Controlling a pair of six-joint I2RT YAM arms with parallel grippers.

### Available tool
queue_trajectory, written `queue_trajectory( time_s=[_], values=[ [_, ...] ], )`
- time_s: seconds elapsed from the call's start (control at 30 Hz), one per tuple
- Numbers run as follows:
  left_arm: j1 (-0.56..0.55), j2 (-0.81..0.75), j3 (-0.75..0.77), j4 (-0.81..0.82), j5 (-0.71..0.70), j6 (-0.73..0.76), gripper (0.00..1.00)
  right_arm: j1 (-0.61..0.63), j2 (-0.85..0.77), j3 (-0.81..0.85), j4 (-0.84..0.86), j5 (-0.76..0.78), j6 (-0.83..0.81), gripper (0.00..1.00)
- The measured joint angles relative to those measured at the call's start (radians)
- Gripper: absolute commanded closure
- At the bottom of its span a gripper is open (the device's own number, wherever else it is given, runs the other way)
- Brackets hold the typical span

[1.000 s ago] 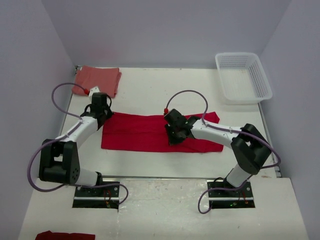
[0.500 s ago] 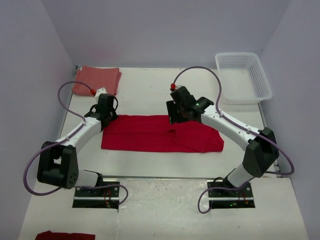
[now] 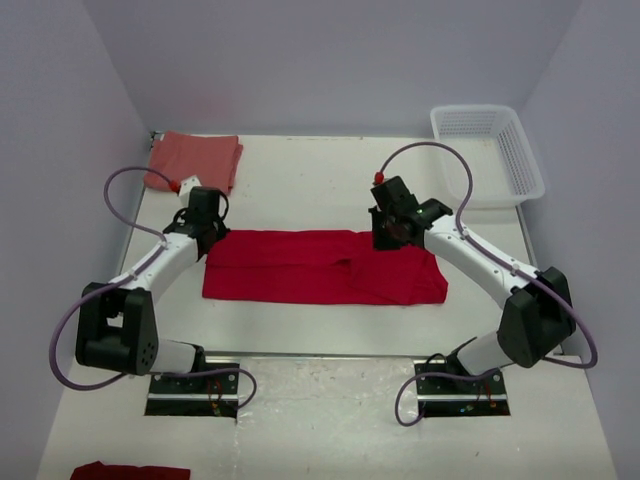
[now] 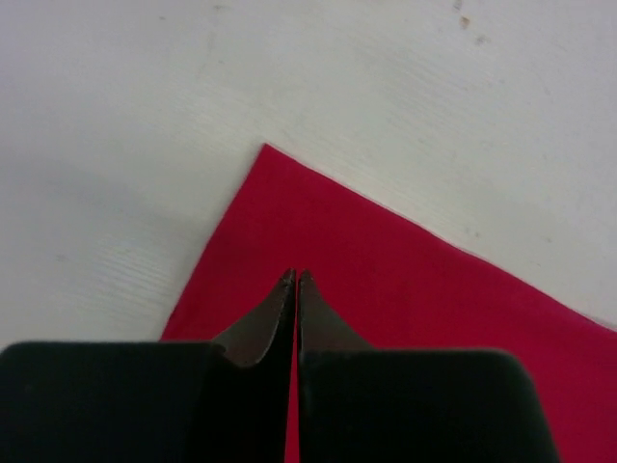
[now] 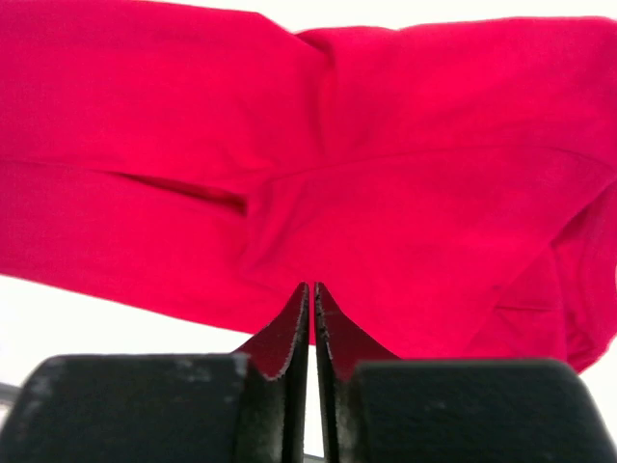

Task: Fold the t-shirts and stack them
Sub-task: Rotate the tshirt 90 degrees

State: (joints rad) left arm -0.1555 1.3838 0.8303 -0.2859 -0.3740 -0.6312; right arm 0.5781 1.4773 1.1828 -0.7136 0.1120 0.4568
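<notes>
**Both pincers clenched over the red shirt, nothing gripped**

I find the bright red shirt (image 3: 325, 267) lying flat as a long band across the middle of the worktop (image 3: 300, 180), an end within reach of each arm. The left pincer (image 4: 296, 278) is clenched just inside its far left corner. The right pincer (image 5: 311, 287) is clenched above the shirt, right of centre, with no cloth visible between the jaws of either. I judge both are placed to take the shirt for the next fold. The salmon shirt (image 3: 195, 160) sits folded at the far left corner, probably as the stack's base.
</notes>
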Motion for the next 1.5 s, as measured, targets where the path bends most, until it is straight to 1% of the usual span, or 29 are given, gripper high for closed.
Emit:
queue_trajectory(
  time_s=[0.17,0.3,0.47,0.73,0.93,1.1,1.27,1.4,1.5],
  values=[
    [-0.043,0.040,-0.006,0.064,0.192,0.040,1.00,-0.039,0.061,-0.019,0.003,-0.001,0.026,1.00],
    [-0.072,0.129,-0.005,0.090,0.293,0.068,1.00,-0.046,0.151,-0.027,0.017,-0.023,0.038,1.00],
    [-0.093,0.232,-0.005,0.077,0.315,0.074,1.00,-0.046,0.240,-0.039,0.043,-0.064,0.048,1.00],
    [-0.124,0.241,0.010,0.063,0.281,0.070,1.00,-0.046,0.347,-0.022,0.047,-0.112,0.052,1.00],
    [-0.142,0.227,-0.011,0.070,0.263,0.047,1.00,-0.048,0.436,0.097,-0.006,-0.130,0.047,1.00],
    [-0.195,0.149,-0.095,0.075,0.267,0.011,1.00,-0.063,0.510,0.201,-0.059,-0.141,0.032,0.97],
    [-0.255,0.079,-0.160,0.066,0.288,-0.031,1.00,-0.109,0.599,0.338,-0.124,-0.167,0.011,0.95],
    [-0.333,0.040,-0.193,0.055,0.298,-0.069,1.00,-0.158,0.684,0.487,-0.180,-0.191,-0.008,0.92],
    [-0.414,0.018,-0.213,0.045,0.307,-0.111,1.00,-0.186,0.753,0.620,-0.218,-0.217,-0.024,0.89]
  ],
)
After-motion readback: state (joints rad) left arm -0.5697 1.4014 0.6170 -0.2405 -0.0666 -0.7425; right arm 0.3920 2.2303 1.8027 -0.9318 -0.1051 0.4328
